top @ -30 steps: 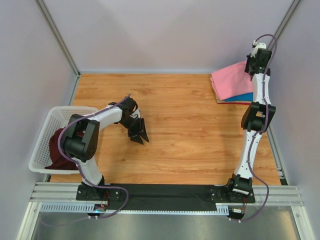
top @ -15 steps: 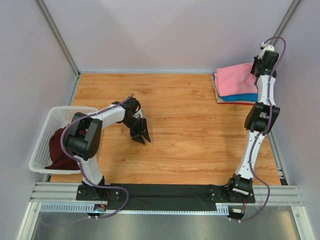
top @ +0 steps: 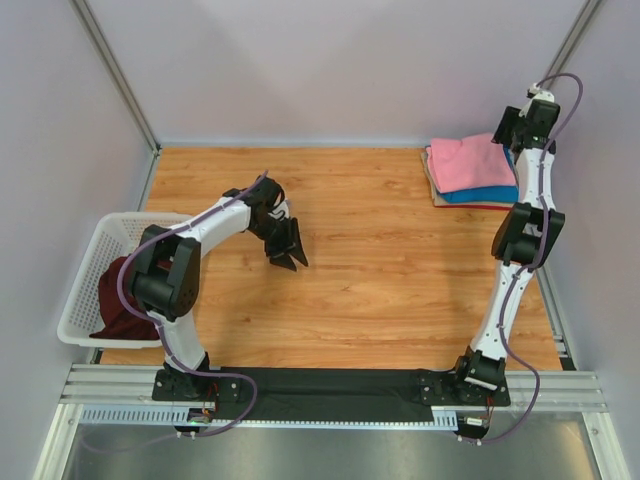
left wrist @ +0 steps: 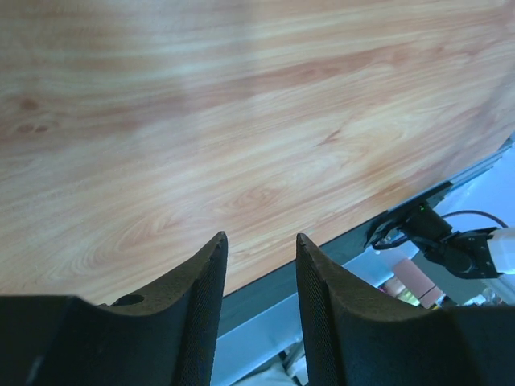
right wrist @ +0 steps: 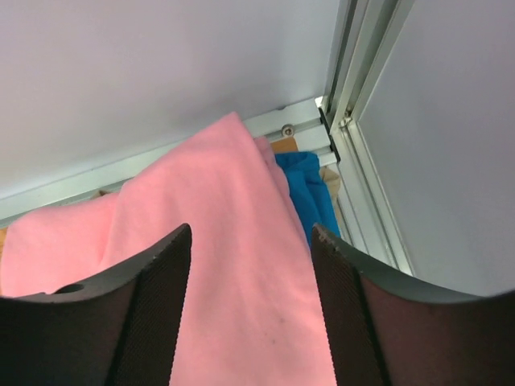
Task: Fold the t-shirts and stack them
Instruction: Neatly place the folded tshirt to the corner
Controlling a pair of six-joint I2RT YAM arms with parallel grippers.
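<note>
A folded bright pink t-shirt (top: 465, 162) lies on a blue t-shirt (top: 487, 194) at the table's far right corner. My right gripper (top: 507, 135) hovers at the stack's back right edge. In the right wrist view it (right wrist: 251, 229) is open, with the pink t-shirt (right wrist: 233, 289) spread below the jaws and the blue t-shirt (right wrist: 310, 189) showing beside it. A dark maroon t-shirt (top: 120, 298) lies bunched in the white basket (top: 82, 262) at the left. My left gripper (top: 291, 258) is open and empty over bare wood left of centre, as the left wrist view (left wrist: 260, 236) shows.
A thin tan and red edge (top: 433, 185) sticks out under the stack. The metal corner post (right wrist: 354, 96) and rail stand right behind the right gripper. Grey walls close in the table on three sides. The black strip (top: 330, 382) runs along the near edge.
The right gripper has opened and let go of the pink t-shirt, which now lies flatter on the blue one. The left gripper has shifted a little farther back and to the right.
</note>
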